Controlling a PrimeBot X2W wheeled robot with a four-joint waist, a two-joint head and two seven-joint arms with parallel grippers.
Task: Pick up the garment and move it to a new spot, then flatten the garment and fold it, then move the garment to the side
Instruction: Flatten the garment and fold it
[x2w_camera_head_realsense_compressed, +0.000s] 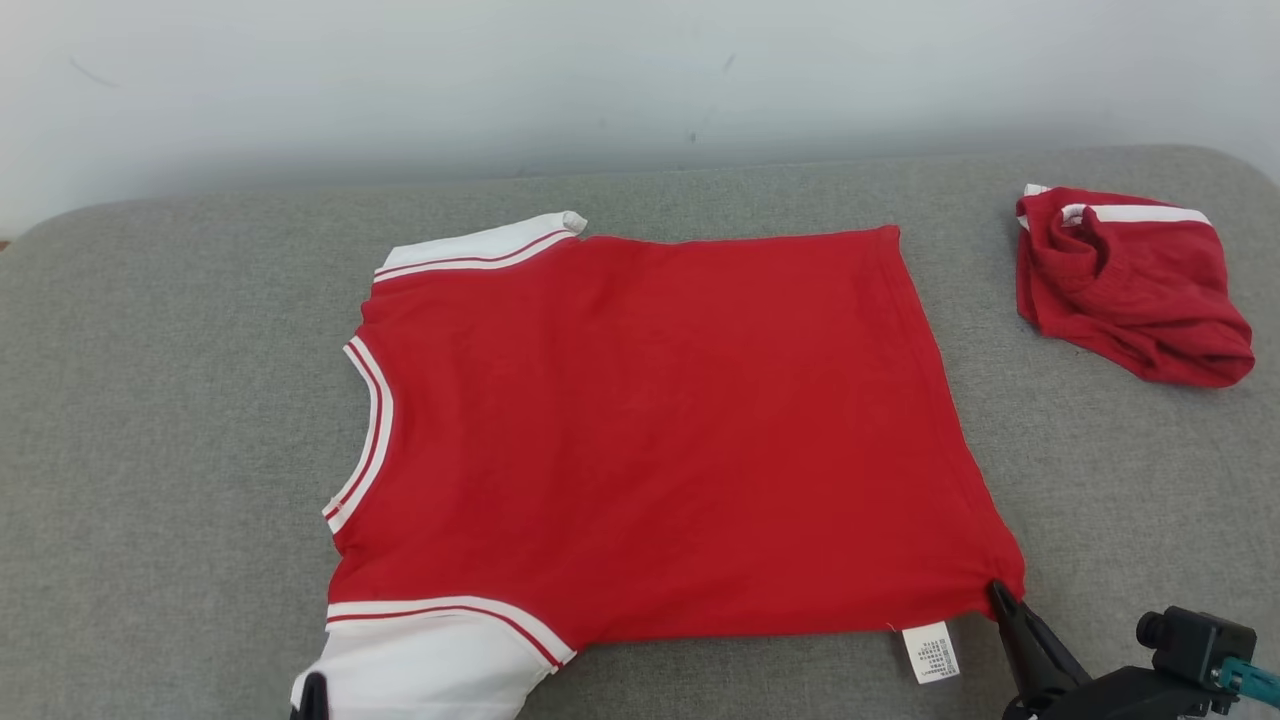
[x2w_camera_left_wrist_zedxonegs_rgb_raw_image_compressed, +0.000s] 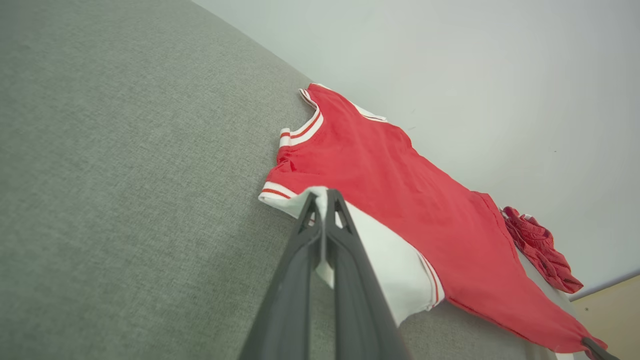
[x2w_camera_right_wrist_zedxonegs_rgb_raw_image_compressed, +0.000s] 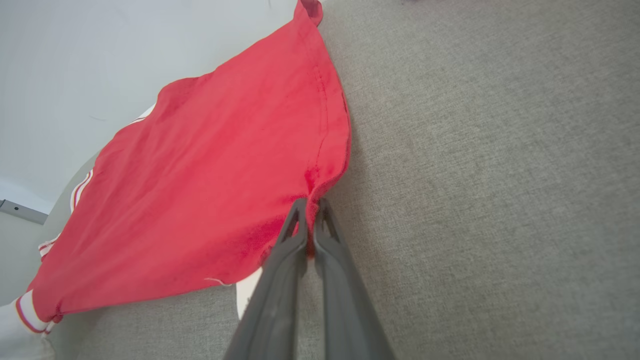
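**Shirt laid flat, both near corners pinched: fold pending**

- Garment (x2w_camera_head_realsense_compressed: 650, 430): red T-shirt with white sleeves, spread across the middle of the desk (x2w_camera_head_realsense_compressed: 150, 400). Collar points to the desk's left end, hem to its right end. Body looks mostly smooth.
- Left gripper (x2w_camera_left_wrist_zedxonegs_rgb_raw_image_compressed: 322, 199): fingers pressed together on the white near sleeve (x2w_camera_left_wrist_zedxonegs_rgb_raw_image_compressed: 390, 255), at the desk's near edge. White cloth shows between the tips.
- Right gripper (x2w_camera_right_wrist_zedxonegs_rgb_raw_image_compressed: 310, 209): fingers pressed together on the near hem corner (x2w_camera_right_wrist_zedxonegs_rgb_raw_image_compressed: 325, 175), also at the desk's near edge. Fabric puckers where it is nipped.
- Care label (x2w_camera_head_realsense_compressed: 930, 652): sticks out from under the shirt's near side onto the desk, just beside the right gripper.
- Second red item, a crumpled bundle (x2w_camera_head_realsense_compressed: 1130, 290): toward the desk's far right corner, well apart from the shirt.

Judgement: flattening looks about done. Next is likely to carry the near side over towards the desk's far side.

Risks:
- Both holds look thin, taken right at the cloth's edge. A quick lift could slip either one free, leaving the fold half made.
- Uneven lift or travel between the two arms would skew the crease. The sleeve sits out past the body line, so it may trail or bunch.
- Dragging low across the desk's rough cloth could wrinkle the lower layer.
- A wide rightward sweep could snag the bundle.
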